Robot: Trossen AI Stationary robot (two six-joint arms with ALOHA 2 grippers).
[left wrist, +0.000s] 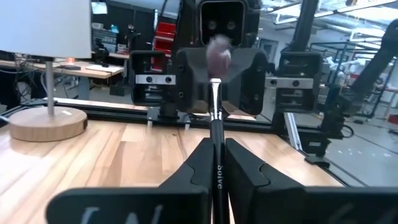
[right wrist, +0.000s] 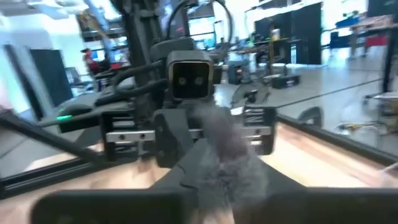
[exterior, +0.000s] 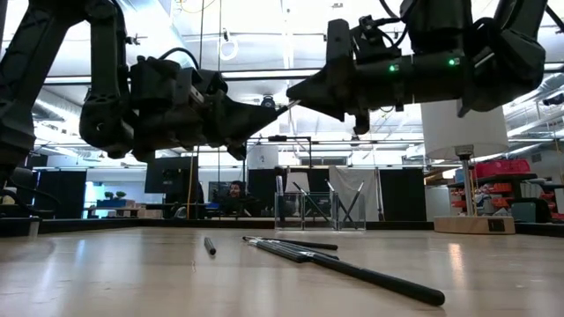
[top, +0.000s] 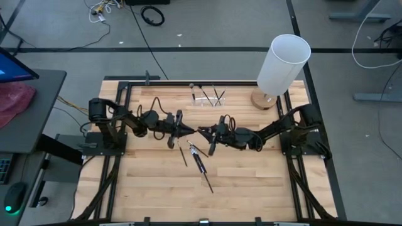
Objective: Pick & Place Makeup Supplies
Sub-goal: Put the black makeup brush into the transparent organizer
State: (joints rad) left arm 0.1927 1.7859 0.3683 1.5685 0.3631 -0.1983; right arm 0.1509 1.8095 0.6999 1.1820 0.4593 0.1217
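Note:
A makeup brush (left wrist: 215, 118) with a black handle, silvery ferrule and fuzzy bristle head hangs level above the table's middle, between my two grippers. My left gripper (top: 190, 129) is shut on its handle. My right gripper (top: 204, 131) faces it from the right and is closed around the bristle head (right wrist: 227, 146). Several more dark brushes and sticks (top: 200, 164) lie flat on the wood below, toward the near side. My left gripper pinches the brush's black handle (left wrist: 217, 163) between its two fingers. The fingers lie level, along the brush, pointing toward the table's right. The brush sticks straight out past the fingertips, bristle end first, clear of the table. My right gripper has the brush's bristle head (left wrist: 219, 53) between its two fingers (left wrist: 249, 74), coming level from the table's right. The soft tuft fills the gap between them. How far back the tuft reaches does not show.
A small clear holder (top: 209, 97) with a few sticks in it stands at the far middle. A tall white cylinder on a round wooden base (top: 282, 63) stands at the far right. A short dark stick (exterior: 210, 246) lies alone left of the loose brushes.

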